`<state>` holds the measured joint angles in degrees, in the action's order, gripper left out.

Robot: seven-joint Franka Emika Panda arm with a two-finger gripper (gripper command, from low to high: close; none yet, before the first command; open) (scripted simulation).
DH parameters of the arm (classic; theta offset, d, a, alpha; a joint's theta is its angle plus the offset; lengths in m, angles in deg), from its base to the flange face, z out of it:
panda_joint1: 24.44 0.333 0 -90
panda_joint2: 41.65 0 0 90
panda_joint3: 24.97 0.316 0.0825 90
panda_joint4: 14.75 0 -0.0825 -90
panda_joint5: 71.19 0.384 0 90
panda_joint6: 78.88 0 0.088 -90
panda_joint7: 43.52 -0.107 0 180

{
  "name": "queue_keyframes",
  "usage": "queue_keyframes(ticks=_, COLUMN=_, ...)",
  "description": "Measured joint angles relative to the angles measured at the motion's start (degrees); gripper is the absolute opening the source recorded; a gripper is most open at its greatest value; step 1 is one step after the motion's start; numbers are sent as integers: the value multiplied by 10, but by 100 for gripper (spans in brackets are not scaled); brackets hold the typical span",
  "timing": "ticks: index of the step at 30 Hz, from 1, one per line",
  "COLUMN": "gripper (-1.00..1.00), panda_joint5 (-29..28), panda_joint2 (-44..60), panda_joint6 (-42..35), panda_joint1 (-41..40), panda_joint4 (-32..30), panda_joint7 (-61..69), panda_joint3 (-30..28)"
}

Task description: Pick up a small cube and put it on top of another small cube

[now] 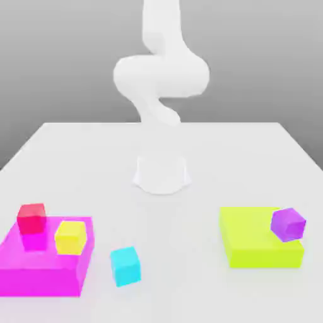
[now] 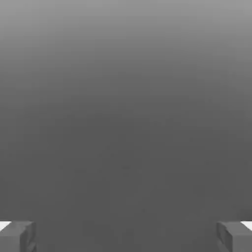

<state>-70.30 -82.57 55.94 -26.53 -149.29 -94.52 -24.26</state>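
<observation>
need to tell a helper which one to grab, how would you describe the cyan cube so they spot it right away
Start at the big flat magenta block at the exterior view's near left. Just off its right side, the cyan cube sits alone on the bare white table. The red cube and yellow cube sit on the block instead.

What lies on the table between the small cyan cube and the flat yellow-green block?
Nothing: in the exterior view, the white table is bare between the small cyan cube and the flat yellow-green block.
</observation>
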Motion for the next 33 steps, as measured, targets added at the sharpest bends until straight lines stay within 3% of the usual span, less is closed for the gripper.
queue_keyframes(ticks=10, gripper=0, panda_joint5=20, panda_joint2=214, panda_joint6=131, panda_joint1=-84, panda_joint4=-117, panda_joint7=-236, panda_joint3=37)
queue_keyframes(ticks=20, gripper=0, panda_joint5=-11, panda_joint2=422, panda_joint6=259, panda_joint1=-132, panda_joint4=-231, panda_joint7=-501, panda_joint3=33)
queue_keyframes(ticks=27, gripper=0, panda_joint5=-36, panda_joint2=568, panda_joint6=375, panda_joint1=-114, panda_joint4=-219, panda_joint7=-543, panda_joint3=8)
queue_keyframes(ticks=28, gripper=-100, panda_joint5=-37, panda_joint2=579, panda_joint6=384, panda_joint1=-113, panda_joint4=-217, panda_joint7=-544, panda_joint3=6)
queue_keyframes(ticks=33, gripper=-100, panda_joint5=-38, panda_joint2=579, panda_joint6=386, panda_joint1=-113, panda_joint4=-217, panda_joint7=-545, panda_joint3=6)
